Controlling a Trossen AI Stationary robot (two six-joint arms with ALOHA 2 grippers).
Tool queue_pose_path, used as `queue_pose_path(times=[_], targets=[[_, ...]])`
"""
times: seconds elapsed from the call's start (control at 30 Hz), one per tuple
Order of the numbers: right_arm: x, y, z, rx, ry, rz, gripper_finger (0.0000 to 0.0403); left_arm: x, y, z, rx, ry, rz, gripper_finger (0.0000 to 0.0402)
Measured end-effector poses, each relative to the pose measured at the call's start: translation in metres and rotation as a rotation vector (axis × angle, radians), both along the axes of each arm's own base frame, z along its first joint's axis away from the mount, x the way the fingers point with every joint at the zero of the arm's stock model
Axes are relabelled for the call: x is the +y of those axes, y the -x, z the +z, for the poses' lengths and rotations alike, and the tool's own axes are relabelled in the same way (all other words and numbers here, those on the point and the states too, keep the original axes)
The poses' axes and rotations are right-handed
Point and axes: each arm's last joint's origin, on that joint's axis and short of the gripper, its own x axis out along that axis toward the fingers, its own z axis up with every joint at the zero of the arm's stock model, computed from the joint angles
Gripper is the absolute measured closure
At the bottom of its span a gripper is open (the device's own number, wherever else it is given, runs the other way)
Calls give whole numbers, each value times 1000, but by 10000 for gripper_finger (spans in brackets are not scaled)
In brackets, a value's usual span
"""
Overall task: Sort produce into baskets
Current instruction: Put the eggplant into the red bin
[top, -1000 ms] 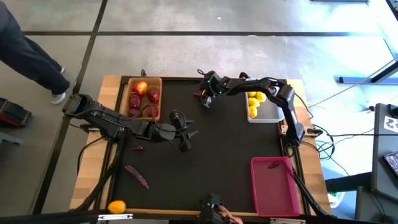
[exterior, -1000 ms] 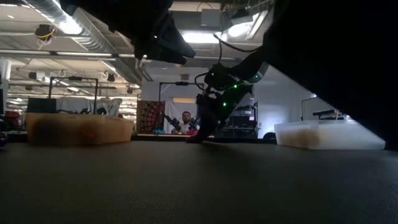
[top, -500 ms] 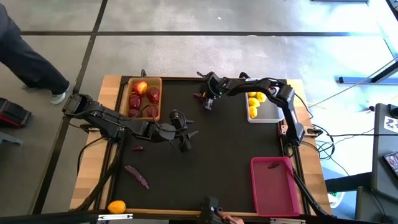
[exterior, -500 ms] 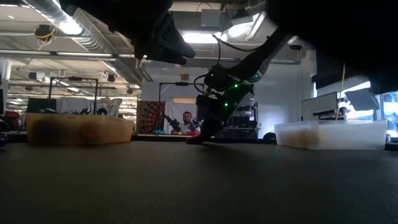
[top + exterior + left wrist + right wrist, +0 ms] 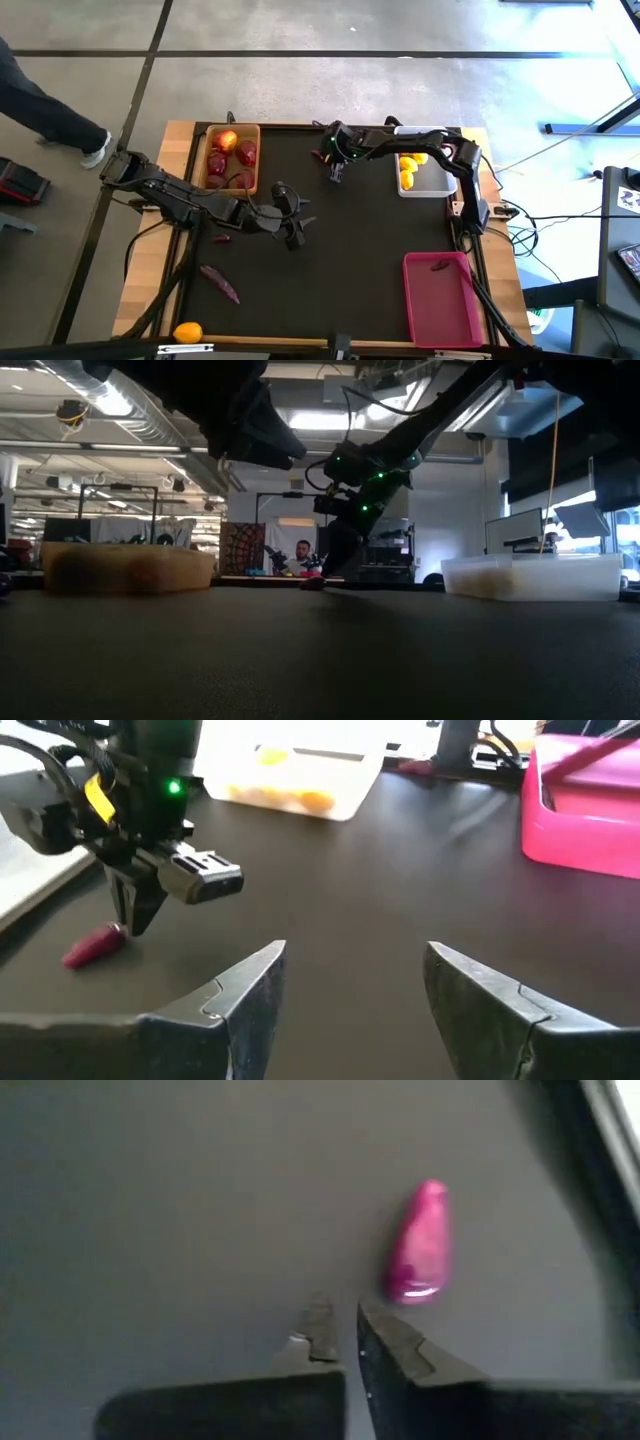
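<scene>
Right gripper [image 5: 340,1335] is sitting at the far edge of the black mat [image 5: 350,240], jaws closed on nothing; the small purple-red piece [image 5: 420,1242] is lying on the mat just beside its fingertips, not gripped. Left gripper [image 5: 350,985] is hovering mid-mat with jaws apart, holding nothing. Red fruits [image 5: 217,162] are sitting in the orange basket [image 5: 254,160], yellow ones [image 5: 408,166] in the white basket [image 5: 432,190].
</scene>
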Motion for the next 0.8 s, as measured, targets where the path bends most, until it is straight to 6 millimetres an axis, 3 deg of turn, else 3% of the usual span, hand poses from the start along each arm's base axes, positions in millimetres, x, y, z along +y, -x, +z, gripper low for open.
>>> queue_pose_path(times=[0.13,0.27,0.37,0.63,0.8], targets=[[21,-8,-1,28,30,23,399,-10,4,-3,27,25,-17,172],[31,-12,-1,64,130,-87,382,-18,9,-7,59,44,-27,172],[25,-9,0,71,157,-150,352,-21,10,-8,66,44,-39,172],[-8,0,1,-1,115,-227,218,-20,10,-8,68,37,-38,172],[-24,1,6,-116,29,-169,179,-15,8,-8,67,39,-19,172]])
